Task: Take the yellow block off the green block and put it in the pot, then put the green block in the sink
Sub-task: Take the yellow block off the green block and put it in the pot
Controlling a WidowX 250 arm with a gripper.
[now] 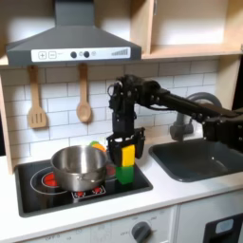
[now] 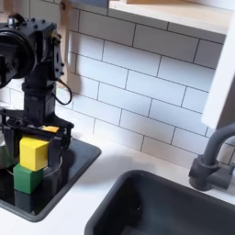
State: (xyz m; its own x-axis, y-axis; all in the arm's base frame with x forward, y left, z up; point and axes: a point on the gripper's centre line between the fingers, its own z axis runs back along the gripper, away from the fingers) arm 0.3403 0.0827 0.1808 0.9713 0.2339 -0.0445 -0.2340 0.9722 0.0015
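Yellow block (image 2: 35,152) stacked on green block (image 2: 27,177), stove corner, just right of pot (image 1: 79,165) in the first exterior view.
End effector (image 2: 35,138) directly above, fingers spread either side of yellow block, not visibly clamped; sink (image 2: 165,204) lies to the right.

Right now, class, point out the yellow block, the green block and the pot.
yellow block (image 2: 35,153), second exterior view, its front face.
green block (image 2: 27,178), second exterior view, its front face, under the yellow one.
pot (image 1: 78,169), first exterior view, its shiny side wall.
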